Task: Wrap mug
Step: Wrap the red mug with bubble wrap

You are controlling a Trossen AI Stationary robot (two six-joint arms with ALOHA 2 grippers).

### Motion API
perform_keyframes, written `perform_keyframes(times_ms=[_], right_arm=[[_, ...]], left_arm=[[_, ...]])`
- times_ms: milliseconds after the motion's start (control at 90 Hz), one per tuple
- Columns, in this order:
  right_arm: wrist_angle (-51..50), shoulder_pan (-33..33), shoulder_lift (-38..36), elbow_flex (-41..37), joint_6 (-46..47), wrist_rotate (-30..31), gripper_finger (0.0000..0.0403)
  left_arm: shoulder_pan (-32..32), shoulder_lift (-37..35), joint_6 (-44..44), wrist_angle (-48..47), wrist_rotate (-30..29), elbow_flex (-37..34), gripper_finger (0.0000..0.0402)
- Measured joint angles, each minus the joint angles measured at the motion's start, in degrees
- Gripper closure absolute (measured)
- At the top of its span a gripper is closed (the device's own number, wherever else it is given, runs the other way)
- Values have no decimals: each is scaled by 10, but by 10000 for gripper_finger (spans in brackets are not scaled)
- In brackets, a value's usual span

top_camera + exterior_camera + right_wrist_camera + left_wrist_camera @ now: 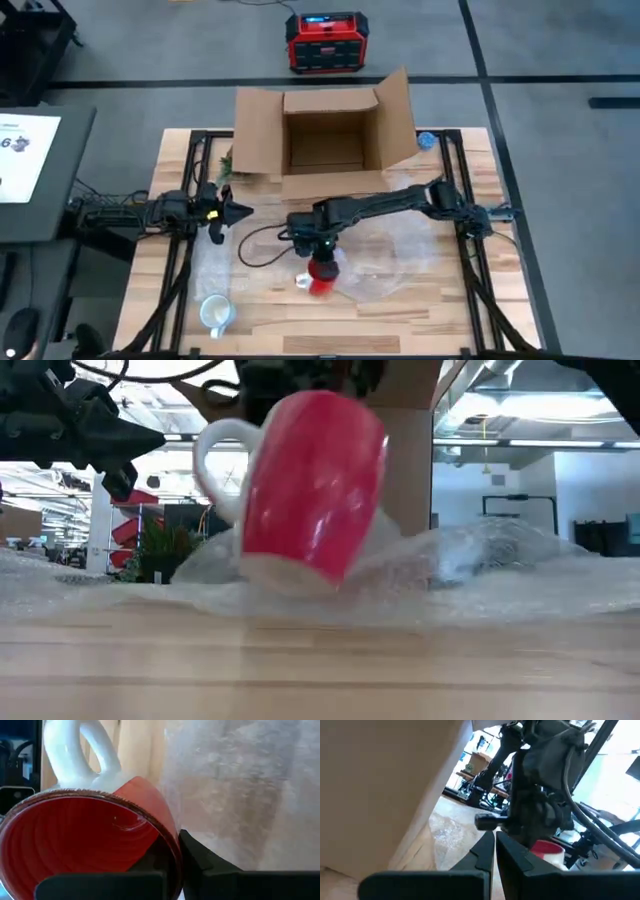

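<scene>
Right gripper [322, 262] reaches down, clamping the tilted red mug [322, 275] rim; left gripper [240, 211] hovers closed

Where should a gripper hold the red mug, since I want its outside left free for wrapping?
By the rim, from above, one finger inside, as the right gripper grips the red mug. It hangs tilted above the bubble wrap, mouth upward, white handle sideways.
</scene>
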Motion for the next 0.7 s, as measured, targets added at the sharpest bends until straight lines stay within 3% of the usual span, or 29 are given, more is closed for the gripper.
perform_keyframes(times_ms=[322,700], right_arm=[[1,20,-5,0,24,48,382],[18,40,-7,0,36,42,233]], left_arm=[[0,20,0,1,0,0,402],[0,21,0,4,-1,0,402]])
